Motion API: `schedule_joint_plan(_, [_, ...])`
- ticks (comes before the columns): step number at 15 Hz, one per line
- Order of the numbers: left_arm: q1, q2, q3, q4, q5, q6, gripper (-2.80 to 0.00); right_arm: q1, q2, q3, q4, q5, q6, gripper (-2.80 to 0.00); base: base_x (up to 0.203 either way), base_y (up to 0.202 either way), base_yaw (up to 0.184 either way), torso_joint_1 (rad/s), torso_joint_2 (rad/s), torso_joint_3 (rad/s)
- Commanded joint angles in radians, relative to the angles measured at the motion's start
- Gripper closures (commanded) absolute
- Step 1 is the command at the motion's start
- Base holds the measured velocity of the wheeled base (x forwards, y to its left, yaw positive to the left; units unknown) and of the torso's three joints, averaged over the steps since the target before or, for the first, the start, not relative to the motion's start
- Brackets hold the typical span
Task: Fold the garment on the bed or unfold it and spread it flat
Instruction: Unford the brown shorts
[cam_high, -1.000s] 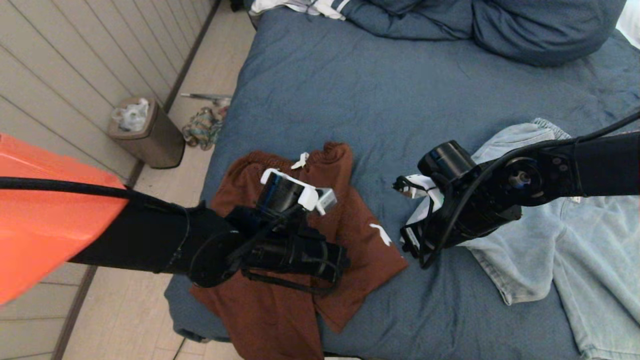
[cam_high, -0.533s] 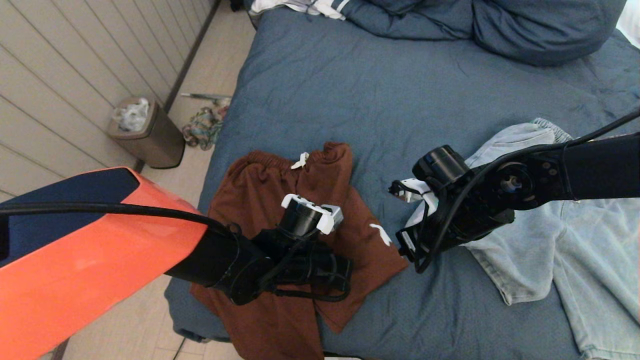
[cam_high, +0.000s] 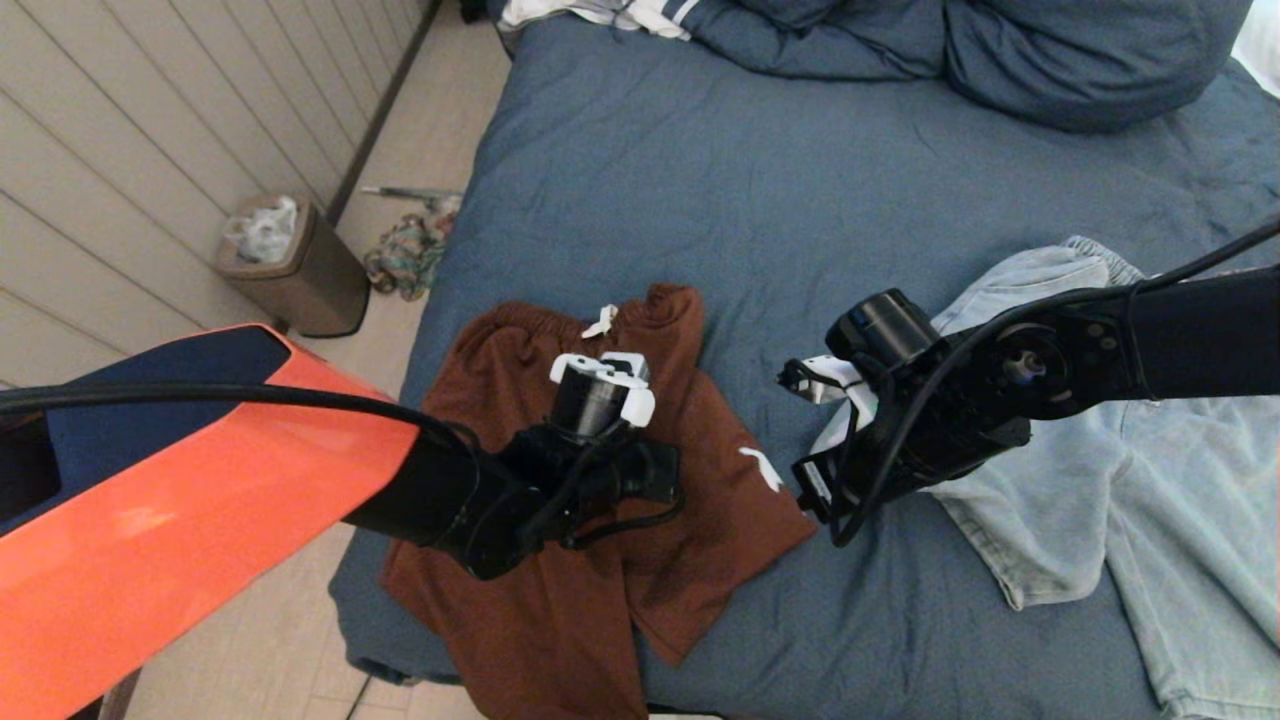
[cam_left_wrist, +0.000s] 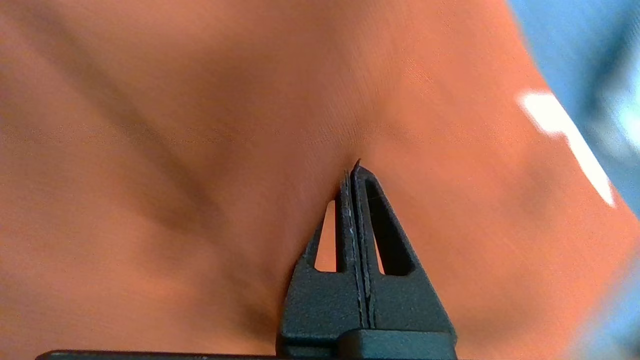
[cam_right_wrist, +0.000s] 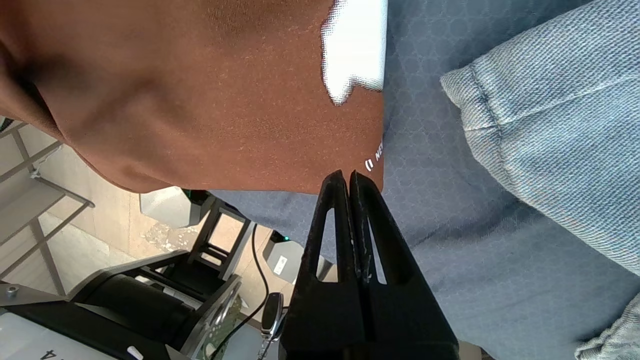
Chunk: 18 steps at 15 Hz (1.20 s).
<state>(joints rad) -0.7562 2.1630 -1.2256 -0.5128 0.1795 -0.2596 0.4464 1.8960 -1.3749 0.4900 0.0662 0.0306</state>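
Brown shorts (cam_high: 500, 360) with a white drawstring and white logo lie crumpled at the bed's (cam_high: 760, 200) near left corner, one leg hanging over the edge. My left gripper (cam_left_wrist: 354, 167) is shut, its tips pressed into the brown fabric, which creases around them. My right gripper (cam_right_wrist: 347, 174) is also shut, with nothing between the fingers, its tips at the hem corner of the brown shorts (cam_right_wrist: 225, 100) just above the blue cover. In the head view both sets of fingertips are hidden under the wrists.
Light denim shorts (cam_high: 1150, 480) lie on the bed to the right, under my right arm. A bunched blue duvet and pillow (cam_high: 1000, 50) fill the far end. A waste bin (cam_high: 300, 270) and clutter (cam_high: 405, 255) sit on the floor to the left.
My left arm has swung in over the brown shorts, its wrist shifting toward the waistband. The right gripper edged slightly left, then held still. Both stayed shut.
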Motion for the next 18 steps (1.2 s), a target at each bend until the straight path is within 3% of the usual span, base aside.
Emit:
schedule_joint_plan(1, [0.044, -0.001, -0.035, 0.0, 0.017, -0.007, 0.0, 0.003, 0.003, 0.002, 0.002, -0.002, 0.0, 0.0, 0.0, 0.0, 0.0, 0.0, 0.0, 0.0])
schedule_joint_plan(6, [0.059, 0.099, -0.067, -0.009, 0.023, -0.007, 0.0, 0.003, -0.011, 0.006, 0.002, -0.003, -0.001, 0.0, 0.0, 0.0, 0.0, 0.0, 0.0, 0.0])
schedule_joint_plan(8, [0.117, 0.119, -0.107, -0.006, 0.035, -0.008, 0.0, 0.003, -0.011, 0.007, 0.002, -0.003, -0.001, 0.0, 0.0, 0.0, 0.0, 0.0, 0.0, 0.0])
schedule_joint_plan(12, [0.172, 0.12, -0.182, 0.003, 0.12, -0.04, 0.0, 0.02, -0.017, 0.034, 0.002, -0.003, -0.014, 0.0, 0.0, 0.0, 0.0, 0.0, 0.0, 0.0])
schedule_joint_plan(18, [0.215, 0.075, -0.185, 0.02, 0.117, -0.032, 0.0, 0.071, 0.006, 0.055, -0.01, -0.009, -0.022, 0.0, 0.0, 0.0, 0.0, 0.0, 0.0, 0.0])
